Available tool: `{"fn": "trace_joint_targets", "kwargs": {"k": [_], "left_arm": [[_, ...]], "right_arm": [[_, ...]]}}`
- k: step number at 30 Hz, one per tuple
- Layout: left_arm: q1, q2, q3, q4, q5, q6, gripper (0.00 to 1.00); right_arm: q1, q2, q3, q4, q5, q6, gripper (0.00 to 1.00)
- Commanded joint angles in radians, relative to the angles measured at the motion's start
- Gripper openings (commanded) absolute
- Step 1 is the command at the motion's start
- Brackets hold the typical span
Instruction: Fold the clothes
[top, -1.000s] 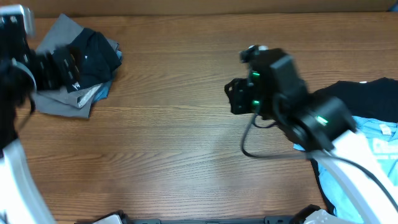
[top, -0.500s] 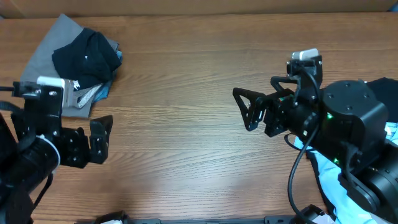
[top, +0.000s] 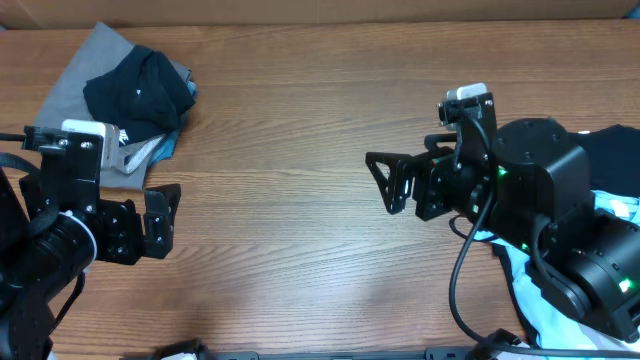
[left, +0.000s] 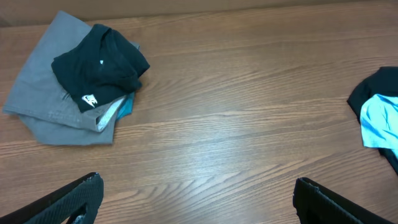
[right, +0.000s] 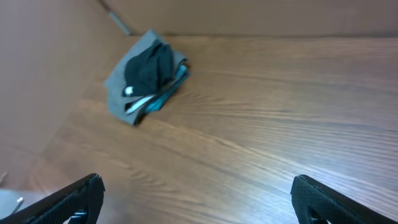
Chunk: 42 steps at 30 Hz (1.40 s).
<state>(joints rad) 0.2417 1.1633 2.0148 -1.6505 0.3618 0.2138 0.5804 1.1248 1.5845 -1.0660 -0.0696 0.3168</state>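
Note:
A folded pile (top: 120, 110) lies at the table's far left: a dark navy garment (left: 99, 65) on top of a grey one (left: 46, 102), with a teal edge showing. The pile (right: 146, 78) also shows in the right wrist view. A loose black and light-blue heap (top: 610, 200) sits at the right edge, partly under the right arm. The heap (left: 376, 118) is seen from the left wrist too. My left gripper (top: 140, 228) hangs open in front of the pile, and my left gripper (left: 199, 199) holds nothing. My right gripper (top: 408, 187) stands open over mid-table, and my right gripper (right: 199, 196) is empty.
The wooden table (top: 290, 270) stretches bare between the two arms. Its back edge (top: 320, 24) runs along the top. A black cable (top: 462, 270) loops down from the right arm.
The left arm has drawn back from the folded pile toward the front left. The right gripper has gone from shut to wide open and shifted slightly.

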Motion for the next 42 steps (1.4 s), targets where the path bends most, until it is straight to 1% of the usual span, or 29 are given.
{"fn": "trace_joint_targets", "kwargs": {"k": [1,4,6,8,10,15,19,24,33,38,42], "left_arm": [[-0.006,0.000,-0.005,0.001,-0.007,0.016,1.00],[-0.006,0.000,-0.005,0.001,-0.007,0.015,1.00],[-0.006,0.000,-0.005,0.001,-0.007,0.015,1.00],[-0.006,0.000,-0.005,0.002,-0.006,0.016,1.00],[-0.006,0.000,-0.005,0.001,-0.007,0.015,1.00],[-0.006,0.000,-0.005,0.001,-0.007,0.015,1.00],[-0.006,0.000,-0.005,0.001,-0.007,0.016,1.00],[-0.006,0.000,-0.005,0.001,-0.007,0.015,1.00],[-0.006,0.000,-0.005,0.001,-0.007,0.016,1.00],[-0.006,0.000,-0.005,0.001,-0.007,0.015,1.00],[-0.006,0.000,-0.005,0.001,-0.007,0.015,1.00]], "right_arm": [[0.002,-0.014,0.020,0.014,0.144,-0.011,1.00],[0.000,-0.039,0.010,0.070,0.237,-0.083,1.00],[-0.014,-0.083,-0.026,0.158,0.253,-0.169,1.00],[-0.047,-0.140,-0.089,0.251,0.253,-0.203,1.00],[-0.092,-0.201,-0.169,0.328,0.248,-0.201,1.00],[-0.250,-0.391,-0.467,0.516,0.224,-0.107,1.00],[-0.326,-0.522,-0.677,0.594,0.207,-0.051,1.00],[-0.348,-0.724,-0.919,0.614,0.213,-0.055,1.00],[-0.348,-0.957,-1.304,0.918,0.203,-0.054,1.00],[-0.348,-1.125,-1.444,0.943,0.203,-0.054,1.00],[-0.348,-1.122,-1.514,0.995,0.194,-0.053,1.00]]}}
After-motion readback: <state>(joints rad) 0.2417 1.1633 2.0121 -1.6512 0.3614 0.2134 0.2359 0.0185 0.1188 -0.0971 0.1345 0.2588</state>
